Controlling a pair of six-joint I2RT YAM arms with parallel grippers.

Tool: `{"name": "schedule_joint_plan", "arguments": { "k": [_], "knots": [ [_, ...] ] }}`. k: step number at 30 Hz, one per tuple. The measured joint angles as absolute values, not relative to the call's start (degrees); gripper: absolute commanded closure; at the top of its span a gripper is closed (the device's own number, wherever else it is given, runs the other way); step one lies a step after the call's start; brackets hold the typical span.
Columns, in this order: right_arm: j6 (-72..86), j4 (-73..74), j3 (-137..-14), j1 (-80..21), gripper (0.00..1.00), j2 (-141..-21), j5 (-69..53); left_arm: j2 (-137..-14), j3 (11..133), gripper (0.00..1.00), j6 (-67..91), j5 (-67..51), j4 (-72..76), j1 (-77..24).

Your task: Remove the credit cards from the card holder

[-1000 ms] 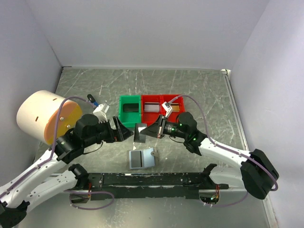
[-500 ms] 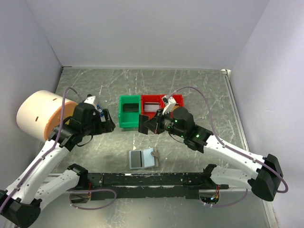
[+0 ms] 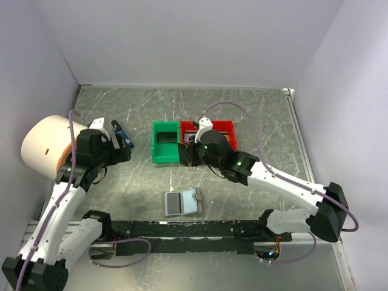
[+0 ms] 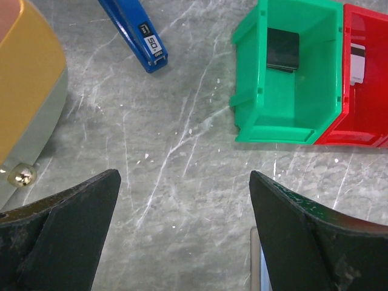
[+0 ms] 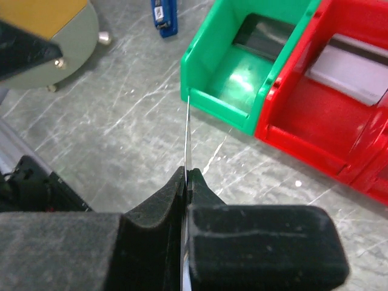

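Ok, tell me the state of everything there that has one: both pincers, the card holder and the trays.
left pincer: open, empty
right pincer: shut on a thin card, held edge-on
card holder: lying flat, open
green tray: holds a dark card
red tray: holds a pale card

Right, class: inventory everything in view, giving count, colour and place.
card holder: one, grey, open, near arms
green tray: one, green, mid-table
dark card: one, black, in green tray
red trays: two, red, right of green
striped card: one, pale, in red tray
gadget: one, blue-and-black, left of trays
drum: one, white-orange, far left
held card: one, edge-on, in right gripper
left gripper: one, black, open, empty
right gripper: one, black, shut on held card
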State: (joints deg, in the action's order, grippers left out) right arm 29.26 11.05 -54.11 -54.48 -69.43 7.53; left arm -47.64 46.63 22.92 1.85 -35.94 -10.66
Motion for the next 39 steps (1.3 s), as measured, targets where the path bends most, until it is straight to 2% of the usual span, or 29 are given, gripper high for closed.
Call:
{"name": "schedule_joint_plan", "arguments": {
  "k": [6,19,39],
  "knots": [
    [22.33,13.96,-64.40,-54.50,1.00,-78.30,11.16,-41.06,44.53,0.00,22.92,4.21,-34.96,-10.63],
    [6.68,18.00,-85.71,-52.49,1.00,-102.50,11.64,-41.58,44.51,0.00,22.90,4.38,-34.13,-10.63],
    [-16.97,18.76,-97.10,-52.47,1.00,-119.50,16.03,-38.59,44.51,0.00,22.90,6.00,-34.13,-10.63]
  ]
}}
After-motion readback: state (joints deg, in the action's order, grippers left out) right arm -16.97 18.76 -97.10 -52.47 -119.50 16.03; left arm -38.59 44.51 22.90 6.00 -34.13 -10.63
